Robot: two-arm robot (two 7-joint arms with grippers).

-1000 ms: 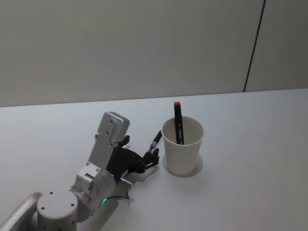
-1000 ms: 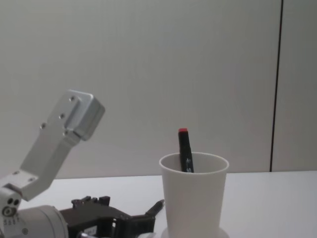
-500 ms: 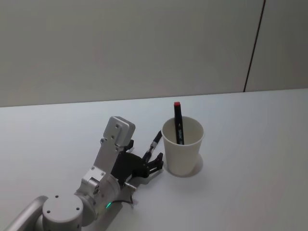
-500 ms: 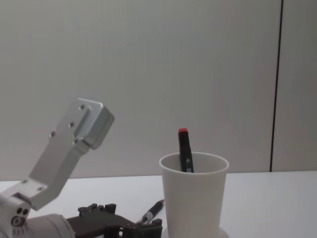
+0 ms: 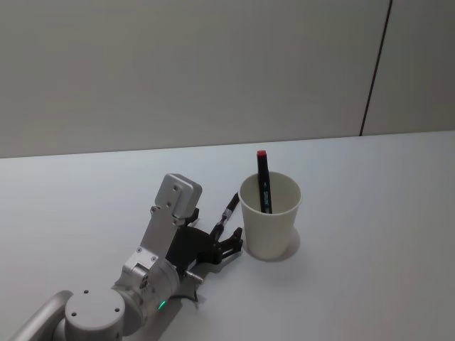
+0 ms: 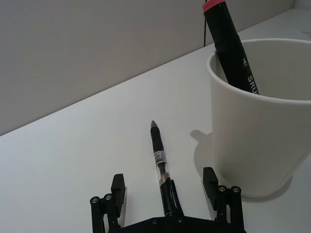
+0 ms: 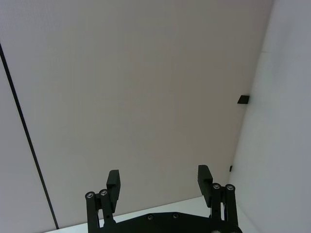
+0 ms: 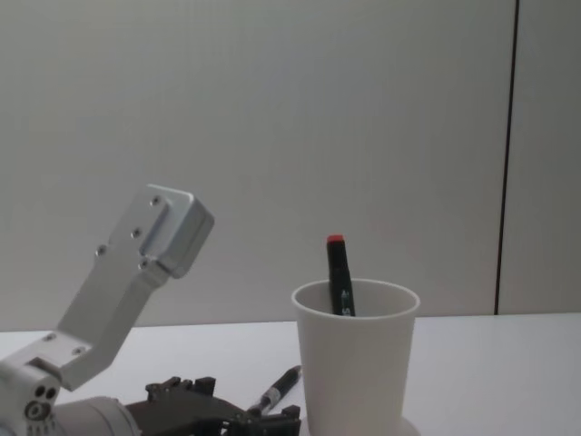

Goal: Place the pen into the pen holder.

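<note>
A slim dark pen point(image 5: 229, 210) lies flat on the white table, just left of the pen holder point(image 5: 270, 222), a white paper cup. A black marker with a red cap point(image 5: 263, 181) stands inside the cup. My left gripper point(image 5: 219, 233) is low over the table and open, one finger on each side of the pen's near end without closing on it. In the left wrist view the pen point(image 6: 159, 165) runs out from between the fingers, and the cup point(image 6: 257, 141) stands close beside the gripper point(image 6: 164, 179). My right gripper point(image 7: 159, 174) is open, held up facing a wall.
The white table point(image 5: 370, 206) stretches bare around the cup, with a grey wall behind it. A dark vertical seam point(image 5: 375, 67) runs down the wall at the right. From the chest view, the left arm's grey link point(image 8: 127, 282) rises at the left.
My left gripper has barely moved, and its open fingers still straddle the pen's near end. The pen and cup have not moved.
</note>
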